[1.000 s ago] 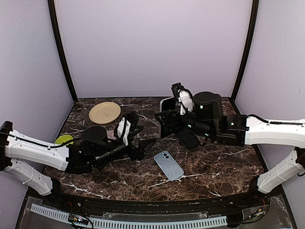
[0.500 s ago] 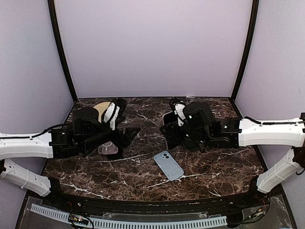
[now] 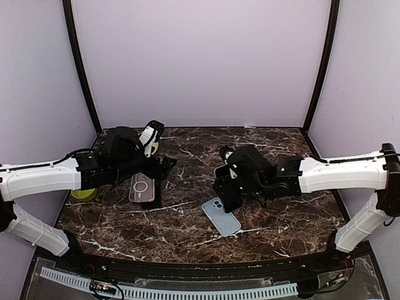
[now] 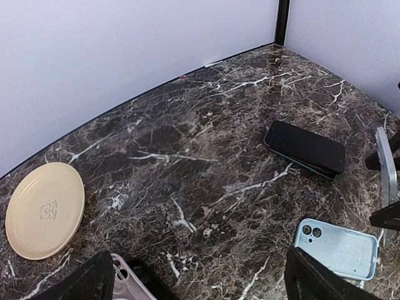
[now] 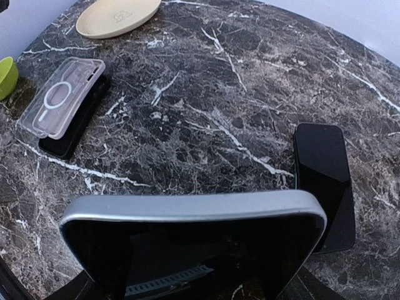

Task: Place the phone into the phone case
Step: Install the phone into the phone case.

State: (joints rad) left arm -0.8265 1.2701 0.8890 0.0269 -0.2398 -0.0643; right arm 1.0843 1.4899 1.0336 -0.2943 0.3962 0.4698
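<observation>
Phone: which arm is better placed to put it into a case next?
Right. The right gripper holds the phone, close to the light blue case. The left gripper is open and empty, over by the clear case.

A table of dark brown marble, veined with white, fills the floor of a booth closed in by plain pale lilac walls at the back and on both sides. Slim black posts run up the two rear corners where the walls meet. A white slotted strip lies along the table's near edge, and the light is soft and even.
</observation>
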